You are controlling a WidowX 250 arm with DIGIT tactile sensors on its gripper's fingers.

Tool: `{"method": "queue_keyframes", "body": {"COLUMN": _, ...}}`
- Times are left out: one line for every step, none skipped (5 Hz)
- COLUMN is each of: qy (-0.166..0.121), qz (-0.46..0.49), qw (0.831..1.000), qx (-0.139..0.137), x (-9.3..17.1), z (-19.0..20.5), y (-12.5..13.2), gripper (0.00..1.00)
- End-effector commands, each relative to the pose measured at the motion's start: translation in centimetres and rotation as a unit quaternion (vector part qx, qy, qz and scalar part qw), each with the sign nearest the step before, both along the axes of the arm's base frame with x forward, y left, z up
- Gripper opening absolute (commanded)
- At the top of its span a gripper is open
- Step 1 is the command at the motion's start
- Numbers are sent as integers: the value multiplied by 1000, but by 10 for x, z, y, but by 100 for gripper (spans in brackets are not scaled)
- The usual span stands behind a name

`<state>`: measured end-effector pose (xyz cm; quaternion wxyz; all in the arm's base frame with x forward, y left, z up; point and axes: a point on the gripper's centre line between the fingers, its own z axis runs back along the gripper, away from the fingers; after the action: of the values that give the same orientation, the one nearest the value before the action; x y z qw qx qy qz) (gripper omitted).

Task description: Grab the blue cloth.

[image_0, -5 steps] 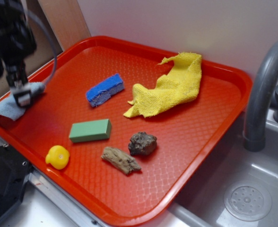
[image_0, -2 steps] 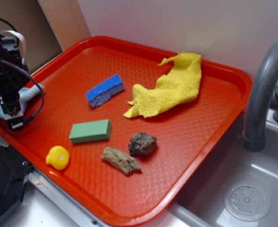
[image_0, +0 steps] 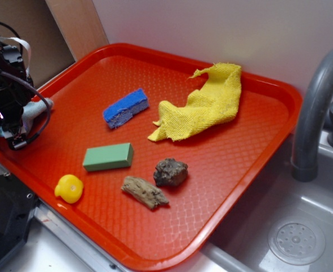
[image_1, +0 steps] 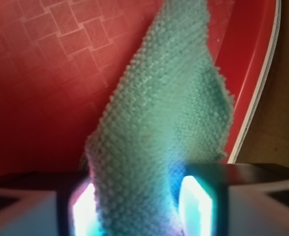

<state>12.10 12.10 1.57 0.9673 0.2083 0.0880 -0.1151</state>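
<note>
The blue cloth (image_1: 159,128) is lying at the left edge of the red tray (image_0: 223,187), draping partly over the tray's raised rim. In the wrist view you are seeing its pale, nubby fabric running down between the two fingers (image_1: 196,206) of your end effector (image_0: 16,136), which is clamping on the cloth. In the exterior view, only a small grey-blue piece (image_0: 33,109) is showing behind the arm. Near the tray's middle, a bright blue sponge (image_0: 125,107) is sitting beside a yellow cloth (image_0: 203,105). Toward the front edge, a green block (image_0: 108,156), a yellow toy (image_0: 69,188), a piece of wood (image_0: 144,192) and a dark rock (image_0: 170,171) are resting apart.
</note>
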Motion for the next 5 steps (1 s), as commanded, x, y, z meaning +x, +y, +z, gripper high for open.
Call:
{"method": "queue_keyframes", "body": {"qy": -40, "qz": 34, "qw": 997, "qx": -59, "x": 9, "z": 22, "y": -16, "gripper": 0}}
{"method": "queue_keyframes", "body": {"qy": -84, "qz": 47, "qw": 989, "qx": -109, "x": 34, "z": 74, "y": -51, "gripper": 0}}
{"method": "queue_keyframes", "body": {"qy": -138, "qz": 74, "qw": 972, "qx": -173, "x": 55, "z": 130, "y": -83, "gripper": 0}}
{"method": "queue_keyframes", "body": {"qy": -163, "qz": 116, "qw": 954, "qx": -223, "x": 78, "z": 183, "y": -113, "gripper": 0}}
{"method": "queue_keyframes", "body": {"qy": -175, "qz": 175, "qw": 927, "qx": -282, "x": 89, "z": 236, "y": -109, "gripper": 0}}
